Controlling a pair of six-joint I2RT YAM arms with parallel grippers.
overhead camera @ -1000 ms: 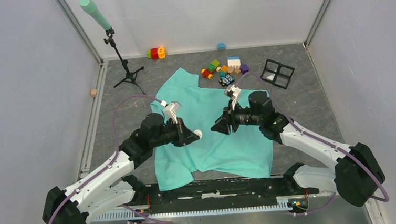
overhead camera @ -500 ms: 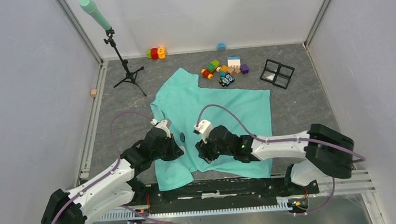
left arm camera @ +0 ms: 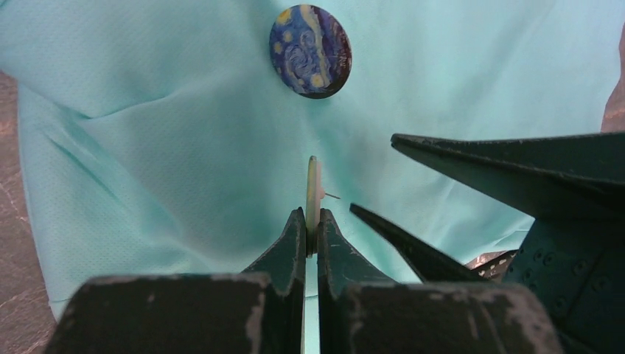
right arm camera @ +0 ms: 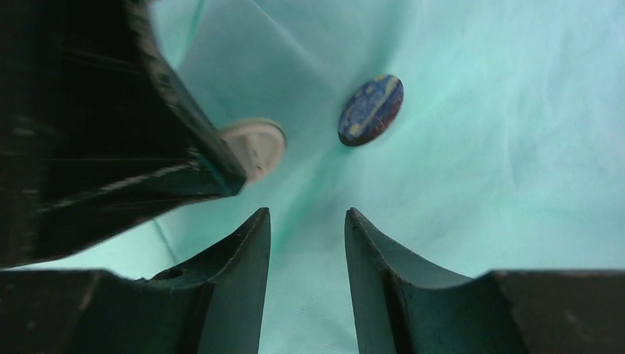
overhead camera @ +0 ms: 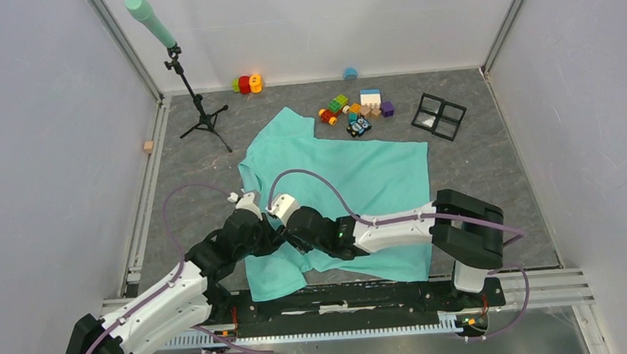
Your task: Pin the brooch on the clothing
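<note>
Mint-green T-shirt [overhead camera: 376,172] lying spread out, round blue swirl-patterned badge [left arm camera: 310,50] resting on the shirt, left gripper [left arm camera: 311,217] above the shirt clamped tight on a thin pale disc [left arm camera: 312,184] with a small pin, right gripper [right arm camera: 306,215] close beside it over the shirt, jaws half apart, empty.

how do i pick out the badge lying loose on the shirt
Find the big mint-green T-shirt mid-table. On its near left part, just beyond the left gripper, lies the badge: round, dark blue with yellow swirls, unlike the pale disc that gripper pinches.
</note>
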